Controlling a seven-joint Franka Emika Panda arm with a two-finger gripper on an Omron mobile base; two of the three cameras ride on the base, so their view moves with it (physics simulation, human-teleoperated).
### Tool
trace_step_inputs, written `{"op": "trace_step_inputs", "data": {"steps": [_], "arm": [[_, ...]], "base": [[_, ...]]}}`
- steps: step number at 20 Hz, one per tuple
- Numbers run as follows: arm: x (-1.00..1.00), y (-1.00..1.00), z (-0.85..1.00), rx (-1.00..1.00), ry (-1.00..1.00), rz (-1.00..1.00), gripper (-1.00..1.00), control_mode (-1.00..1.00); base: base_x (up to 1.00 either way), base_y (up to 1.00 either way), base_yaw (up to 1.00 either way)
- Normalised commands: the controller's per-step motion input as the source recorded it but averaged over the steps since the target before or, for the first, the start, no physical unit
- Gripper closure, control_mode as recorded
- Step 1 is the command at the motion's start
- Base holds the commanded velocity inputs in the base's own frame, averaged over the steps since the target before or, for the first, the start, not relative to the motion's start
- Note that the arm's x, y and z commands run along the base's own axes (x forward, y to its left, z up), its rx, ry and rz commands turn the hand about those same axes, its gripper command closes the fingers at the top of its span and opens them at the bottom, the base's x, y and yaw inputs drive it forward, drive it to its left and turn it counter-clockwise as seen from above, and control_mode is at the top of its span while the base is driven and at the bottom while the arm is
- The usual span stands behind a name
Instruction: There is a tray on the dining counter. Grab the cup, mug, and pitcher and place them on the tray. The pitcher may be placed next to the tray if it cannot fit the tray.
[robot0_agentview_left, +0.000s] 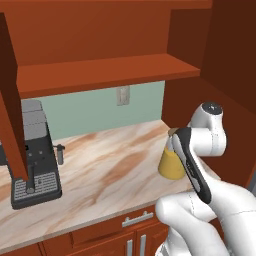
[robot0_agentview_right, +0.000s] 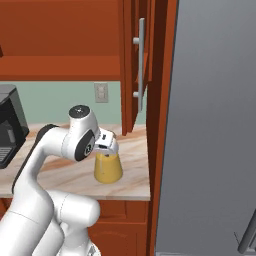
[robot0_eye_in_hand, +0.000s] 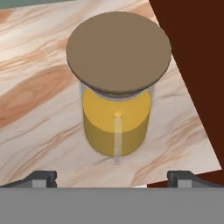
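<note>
The pitcher (robot0_eye_in_hand: 117, 94) stands upright on the marbled desk (robot0_agentview_left: 110, 170), in the corner where the top ends against the reddish-brown cabinet wall (robot0_eye_in_hand: 197, 65). In the hand view I look down on its round tan lid (robot0_eye_in_hand: 119, 48), with the yellow liquid showing through the glass below it.

My jaws (robot0_eye_in_hand: 111, 177) are spread wide: the two dark tips sit far apart at the bottom of the hand view, one to each side of the pitcher, touching nothing. In the right base view my hand (robot0_agentview_right: 106, 141) hangs right over the pitcher's top.

Room is tight on one side (the cabinet wall stands close beside the pitcher), and the desk's front edge runs not far off on the near side. Toward the coffee machine (robot0_agentview_left: 35, 155) the marbled top lies open and bare for a long stretch. Overhead, a wooden shelf (robot0_agentview_left: 110, 72) caps the space, and a tall grey panel (robot0_agentview_right: 215, 125) stands beyond the cabinet wall.
</note>
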Motion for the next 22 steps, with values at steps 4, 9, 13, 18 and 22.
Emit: {"op": "trace_step_inputs", "data": {"steps": [4, 9, 13, 18, 22], "arm": [[0.18, 0.00, -0.22, 0.00, 0.03, 0.00, -1.00, -1.00], [0.18, 0.00, -0.24, 0.00, 0.03, 0.00, -1.00, -1.00], [0.07, 0.00, -0.21, 0.00, 0.04, 0.00, -1.00, -1.00], [0.00, 0.00, -0.17, 0.00, 0.05, 0.00, -1.00, -1.00], [0.00, 0.00, -0.15, 0.00, 0.05, 0.00, -1.00, -1.00]], "base": [[0.00, 0.00, 0.00], [0.00, 0.00, 0.00], [0.00, 0.00, 0.00], [0.00, 0.00, 0.00], [0.00, 0.00, 0.00]]}}
